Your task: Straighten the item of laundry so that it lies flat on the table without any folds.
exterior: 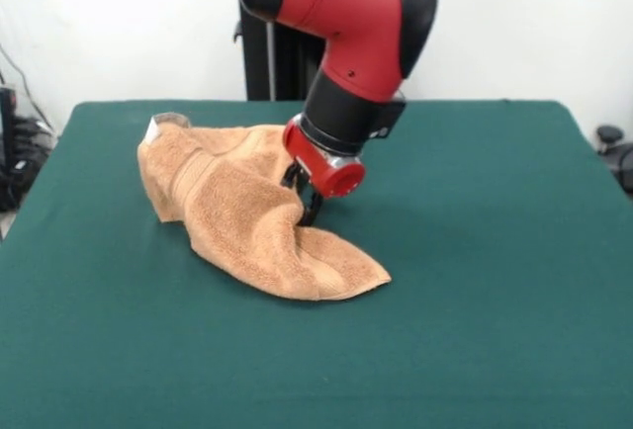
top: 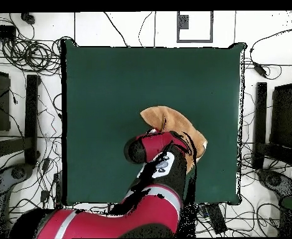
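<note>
Toward the tabletop's (exterior: 475, 350) far edge, the gripper (exterior: 305, 202) is pinching the crumpled towel's (exterior: 237, 221) fold, seemingly mid-straightening; dragging it outward looks next.

My red and black arm (exterior: 361, 24) comes down steeply from above, the wrist tilted. My small black gripper (exterior: 305, 197) hangs under the red collar (exterior: 321, 164), its two fingers drawn close together, tips pointing downward.

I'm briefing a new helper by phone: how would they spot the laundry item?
Find the dark green table. Under the red arm's gripper lies a rumpled orange-tan terry towel, the only cloth item there, with a small white tag at its far corner.
</note>
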`<state>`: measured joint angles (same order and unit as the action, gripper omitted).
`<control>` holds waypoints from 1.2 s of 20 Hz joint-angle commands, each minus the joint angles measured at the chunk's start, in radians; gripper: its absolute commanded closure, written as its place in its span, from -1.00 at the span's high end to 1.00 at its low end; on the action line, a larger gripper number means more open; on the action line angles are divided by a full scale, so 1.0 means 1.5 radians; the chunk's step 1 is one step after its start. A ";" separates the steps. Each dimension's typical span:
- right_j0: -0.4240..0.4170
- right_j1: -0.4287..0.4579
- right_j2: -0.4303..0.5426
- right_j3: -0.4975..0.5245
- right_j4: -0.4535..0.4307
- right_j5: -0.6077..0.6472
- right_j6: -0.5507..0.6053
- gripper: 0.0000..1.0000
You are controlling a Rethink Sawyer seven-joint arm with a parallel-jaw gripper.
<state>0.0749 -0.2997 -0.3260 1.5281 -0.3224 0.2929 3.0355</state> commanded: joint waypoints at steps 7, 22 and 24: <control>-0.110 -0.153 0.121 0.135 -0.008 0.087 -0.104 1.00; -0.168 -0.175 0.183 0.142 -0.051 0.090 -0.121 1.00; -0.171 -0.149 0.183 0.137 -0.067 0.036 -0.103 1.00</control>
<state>-0.1766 -0.6105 -0.2137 1.6764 -0.3487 0.4236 3.0355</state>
